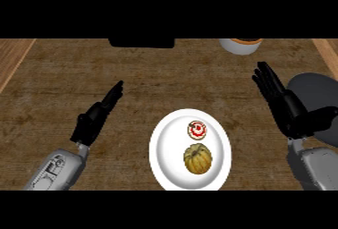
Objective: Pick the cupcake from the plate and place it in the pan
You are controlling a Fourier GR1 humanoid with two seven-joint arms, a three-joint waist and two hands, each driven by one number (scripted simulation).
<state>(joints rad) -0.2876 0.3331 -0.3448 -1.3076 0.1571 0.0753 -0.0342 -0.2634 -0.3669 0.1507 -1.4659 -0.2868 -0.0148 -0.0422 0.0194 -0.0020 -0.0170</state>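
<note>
holding straight black fingers, the right hand (285, 105) is open and overlaps the left rim of the dark grey round pan (317, 91) at the desk's right edge. the left hand (98, 117) is open too, over bare wood at the left. between them lies a smooth white plate (160, 154); the cupcake (198, 129), small, round, white with red swirl, sits on its far part, just beside a ribbed yellow-brown lump (197, 159). the desk (165, 80) is rough brown wood, with wide free room beyond the plate.
</note>
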